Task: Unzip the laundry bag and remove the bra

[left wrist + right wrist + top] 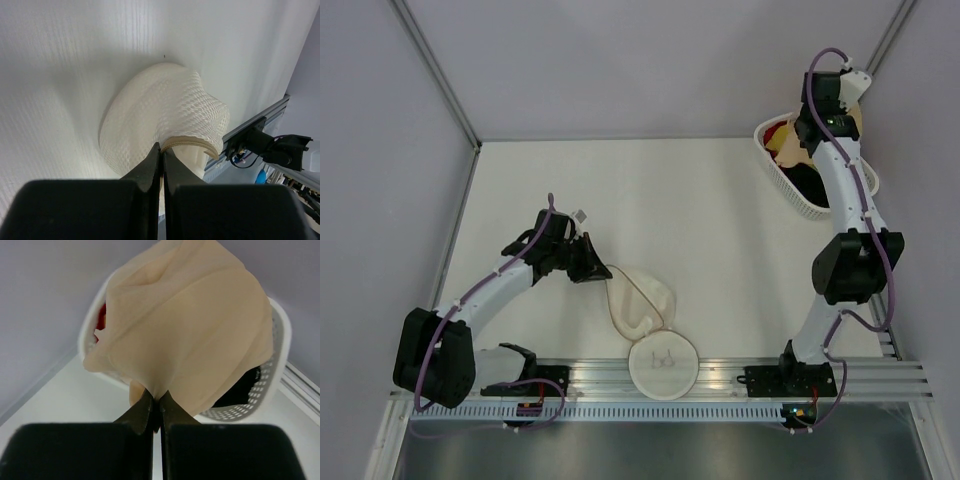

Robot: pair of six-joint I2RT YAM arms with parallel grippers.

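Bra [185,325] above basket [276,360] of clothes [241,390].

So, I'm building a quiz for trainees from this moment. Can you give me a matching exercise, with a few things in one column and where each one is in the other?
Things:
1. laundry bag
2. bra
3. basket
4. left gripper

Places or states:
A. at the far right of the table
B. shut on the bag's beige-trimmed edge
C. lying near the front edge of the table
D. pinched in the right gripper, over the basket

Pairs: 1-C, 2-D, 3-A, 4-B
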